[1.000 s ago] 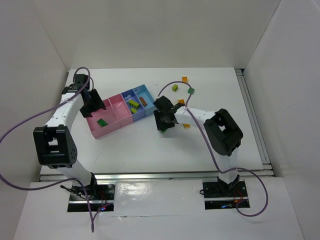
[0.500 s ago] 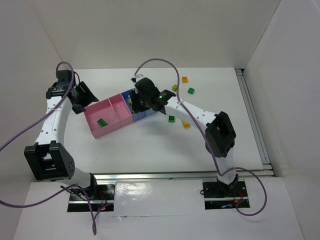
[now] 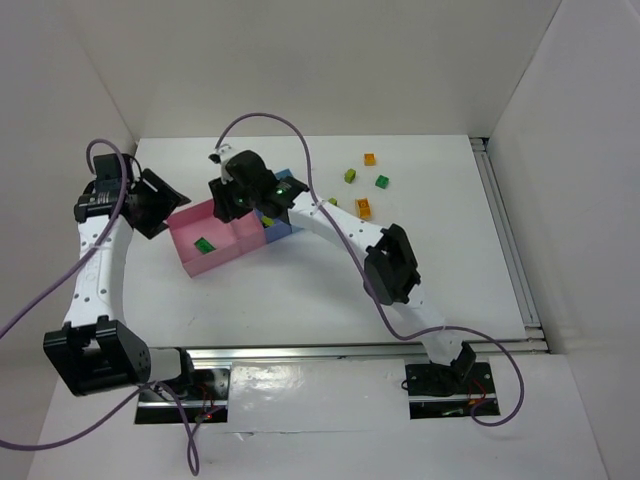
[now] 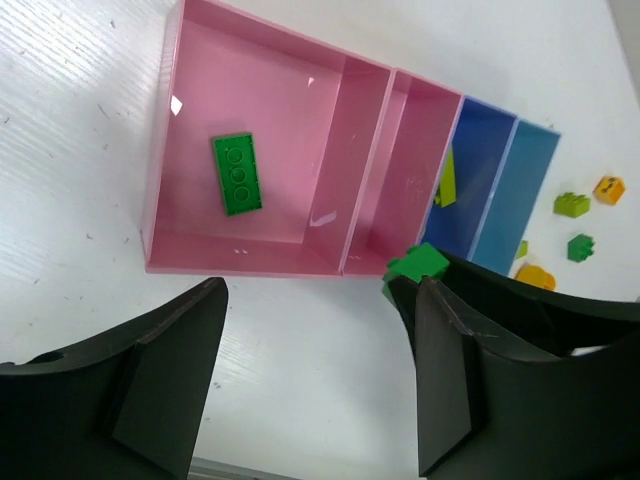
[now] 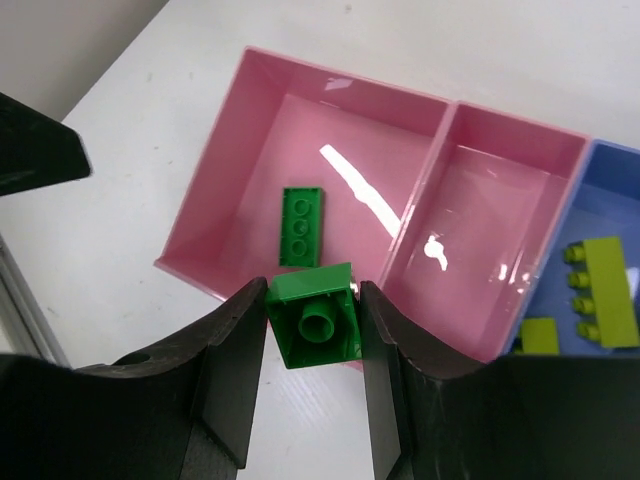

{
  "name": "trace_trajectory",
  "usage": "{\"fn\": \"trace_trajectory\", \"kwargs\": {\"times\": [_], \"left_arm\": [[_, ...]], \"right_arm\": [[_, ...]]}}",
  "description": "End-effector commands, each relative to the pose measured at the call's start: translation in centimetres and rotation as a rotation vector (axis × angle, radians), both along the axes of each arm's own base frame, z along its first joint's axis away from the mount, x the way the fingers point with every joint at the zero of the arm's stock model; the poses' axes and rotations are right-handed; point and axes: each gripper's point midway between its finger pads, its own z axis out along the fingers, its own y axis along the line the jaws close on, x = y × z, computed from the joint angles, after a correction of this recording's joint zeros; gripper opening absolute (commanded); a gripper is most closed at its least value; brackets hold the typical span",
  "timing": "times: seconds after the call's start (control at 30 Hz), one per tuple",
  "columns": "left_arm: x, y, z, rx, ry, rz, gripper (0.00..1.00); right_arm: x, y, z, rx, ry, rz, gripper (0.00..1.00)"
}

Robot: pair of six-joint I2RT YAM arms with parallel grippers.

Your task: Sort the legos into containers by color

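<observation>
Right tool (image 5: 312,338) tight around dark-green lego (image 5: 314,315)

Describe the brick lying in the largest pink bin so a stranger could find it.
Find the joined row of pink and blue bins. Its largest pink bin, at one end, holds one flat brick. It is dark green and long; the lime bricks lie in a blue bin.

Right hand (image 5: 310,322) pinched shut, stretched far (left hand (image 4: 320,305) agape).
</observation>
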Motion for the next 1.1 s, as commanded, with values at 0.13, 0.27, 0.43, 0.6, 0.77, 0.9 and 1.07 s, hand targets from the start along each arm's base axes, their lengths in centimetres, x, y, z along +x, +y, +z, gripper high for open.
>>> {"fn": "trace_trajectory", "kwargs": {"times": [0.13,0.27,0.43,0.6,0.77,0.9,1.07], "left_arm": [[0.1,0.6,3.4,-0.01,-0.123,0.051,0.77],[0.0,0.5,3.7,-0.008,-0.132,0.051,0.77],[-0.5,1.0,4.3,0.017,-0.131,0.074,0.79],[-0.4,0.8,5.0,0.022,-0.144,0.05,0.79],[1.2,-1.1,4.7,0.066,-0.175,-0.097,0.77],[3.2,-5.2,4.4,0.177,-0.153,-0.281,0.76],[4.2,-11.3,2.2,0.216,-0.081,-0.442,0.76]], "right_arm": [[-1.0,4.8,3.5,0.151,-0.087,0.137,0.35],[-2.1,6.5,0.8,0.137,-0.073,0.164,0.43],[-1.8,6.6,2.4,0.165,-0.091,0.151,0.72],[-0.8,2.6,4.6,0.134,-0.116,0.046,0.72],[0.9,-8.1,7.7,0.095,-0.179,-0.23,0.65],[0.0,-18.8,0.8,-0.04,-0.043,-0.482,0.65],[-1.6,-27.7,-5.6,-0.189,0.187,-0.681,0.7]]}}
